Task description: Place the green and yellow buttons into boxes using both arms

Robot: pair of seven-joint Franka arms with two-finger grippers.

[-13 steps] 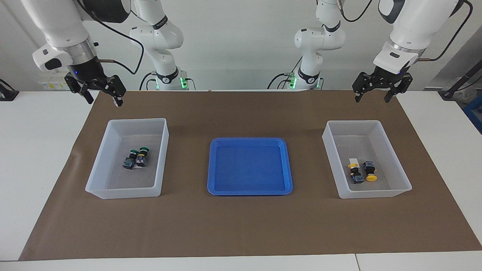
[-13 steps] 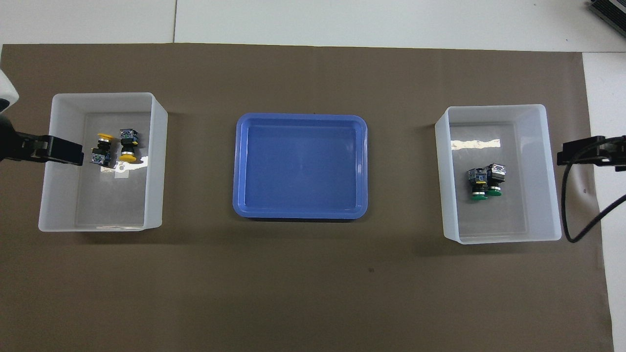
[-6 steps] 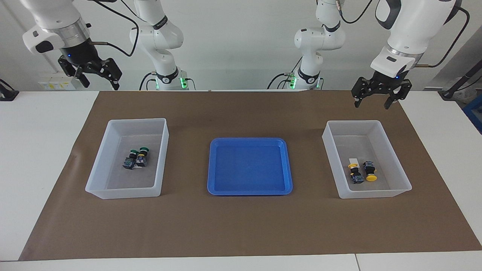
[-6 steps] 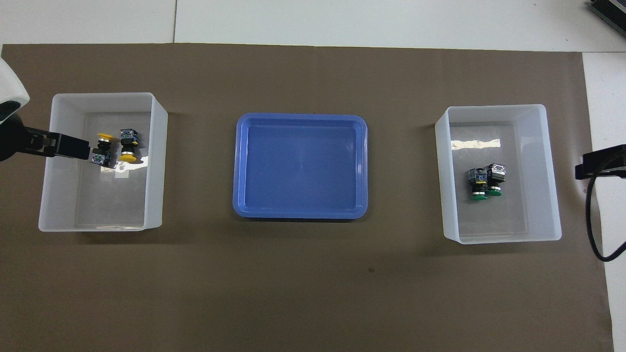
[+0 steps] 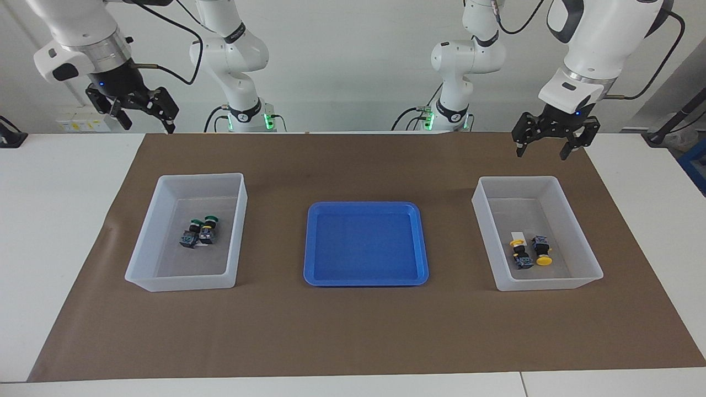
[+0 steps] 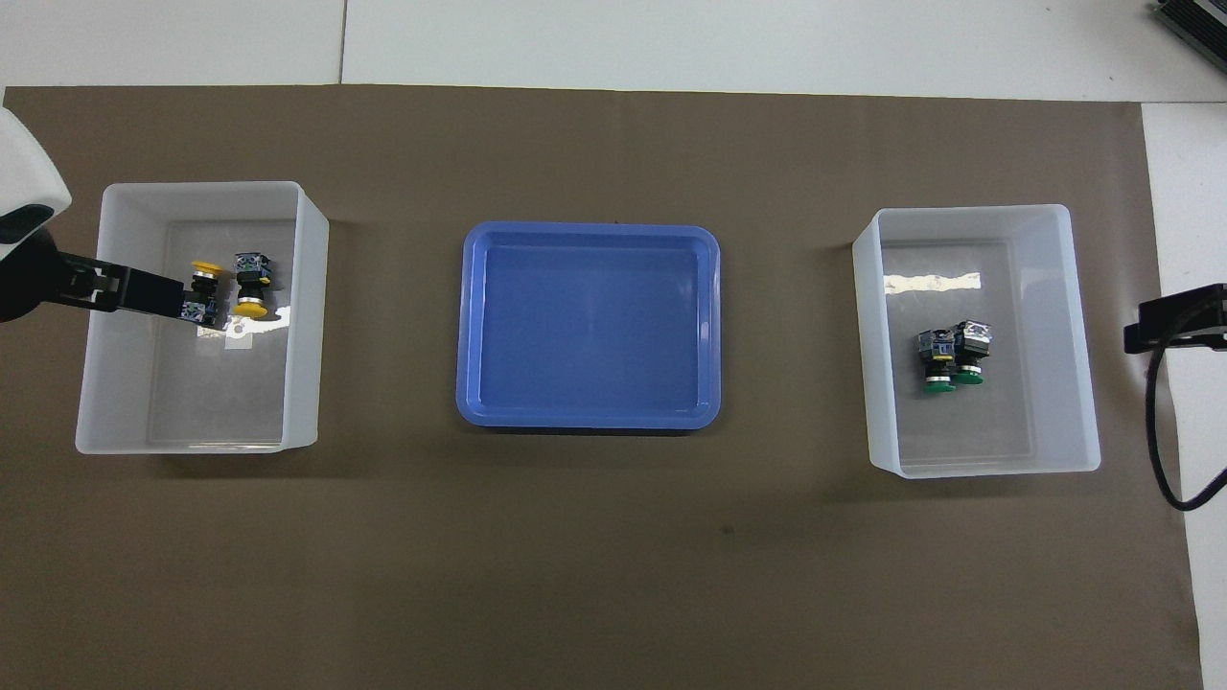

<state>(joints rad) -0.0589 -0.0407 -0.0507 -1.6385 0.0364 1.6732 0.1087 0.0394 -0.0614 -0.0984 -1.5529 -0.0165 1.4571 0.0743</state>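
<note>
We see both grippers raised, jaws wide, holding nothing. The right gripper, upper left of the facing view, has risen from the mat's edge over the last second and now hangs above the white table corner; overhead only its tip shows at the right edge. The left gripper, upper right of the facing view, has dipped slightly and edged toward the centre, over the mat. Nothing else has moved. The two green buttons lie together in the box at middle left, the two yellow buttons in the box at middle right. The blue tray sits in the centre.
</note>
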